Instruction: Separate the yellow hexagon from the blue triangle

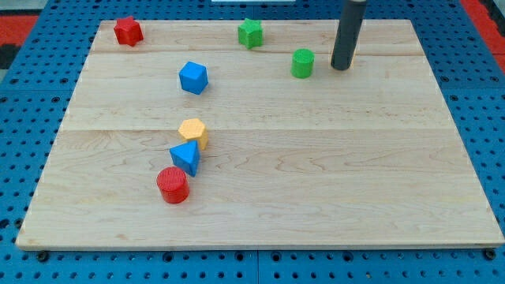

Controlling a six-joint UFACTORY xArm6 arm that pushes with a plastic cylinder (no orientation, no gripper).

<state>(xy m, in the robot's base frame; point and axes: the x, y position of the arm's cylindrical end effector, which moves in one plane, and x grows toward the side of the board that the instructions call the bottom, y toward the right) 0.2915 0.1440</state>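
Nearest the view's bottom, well apart from my tip: red cylinder sitting touching or just beside blue triangle, triangle in turn pressing against yellow hexagon just above it. Three forming a tight diagonal chain, far toward the view's lower left of the tip.

Farther up: blue cube, then green cylinder just beside the tip on its left; green star-like block and red star-like block lying along the top edge of the wooden board.

Step in hand, by judgement: travelling to the pair. Best approaching the hexagon from the triangle's side, entering at the seam and pushing up and right, keeping clear of the blue cube.

Rod standing nearly upright, tip resting on the board. No jaws on this rod, so nothing opening or closing; holding nothing, touching no block.
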